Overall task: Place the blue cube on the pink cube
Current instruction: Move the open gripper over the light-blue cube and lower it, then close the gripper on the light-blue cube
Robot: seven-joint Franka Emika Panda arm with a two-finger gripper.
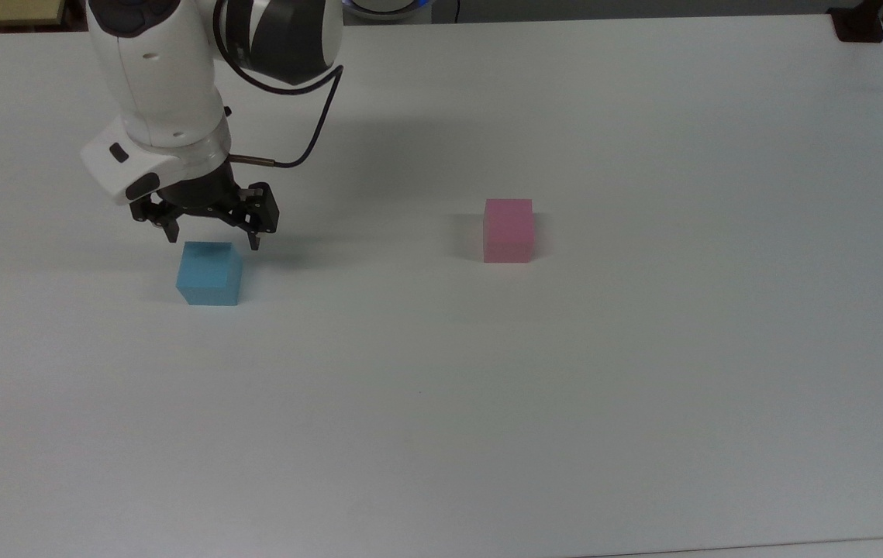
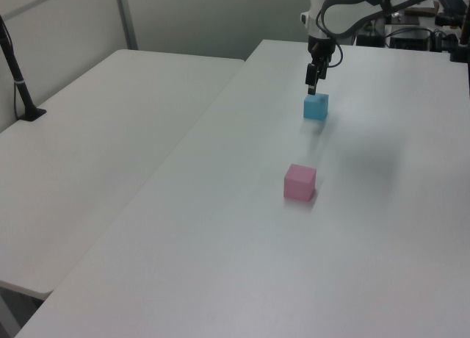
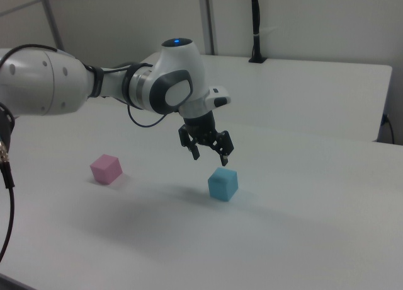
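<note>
**A:** so where's everything sitting? The blue cube [image 1: 209, 273] is on the white table [image 1: 565, 387], toward the top view's left, and the pink cube [image 1: 508, 230] is well apart from it toward the top view's right. Both flat on the table, nothing stacked.

**B:** yep. In the right view it's flipped: blue cube [image 3: 223, 183] on the right view's right, pink cube [image 3: 106, 169] on the right view's left. The gripper [image 3: 209, 157] hangs just above the blue one, fingers spread wide, nothing between them.

**A:** agreed, the claw is clearly spread in the top view too, gripper [image 1: 214, 239] right at the far edge of the blue cube. One fingertip lines up near each upper corner of it. Can't tell from there if the tips are touching it or just over it though.

**B:** right view shows a gap, so I'd say apart, hovering. The left view doesn't help much: gripper [image 2: 311, 86] is seen edge-on there, the two fingers overlap into one dark stick just over the blue cube [image 2: 316, 106], so the opening can't be read from that side.

**A:** also the arm [image 1: 162, 85] is cut off by the top edge in the top view, and in the right view it runs off the right view's left edge. A black cable [image 1: 315, 124] loops off the wrist.

**B:** pink cube [image 2: 299, 182] in the left view sits nearer the camera than the blue one, fully visible. Second table [image 2: 88, 154] butts up on the left view's left, with a black pole [image 2: 17, 77] standing on it, top cropped.
</note>
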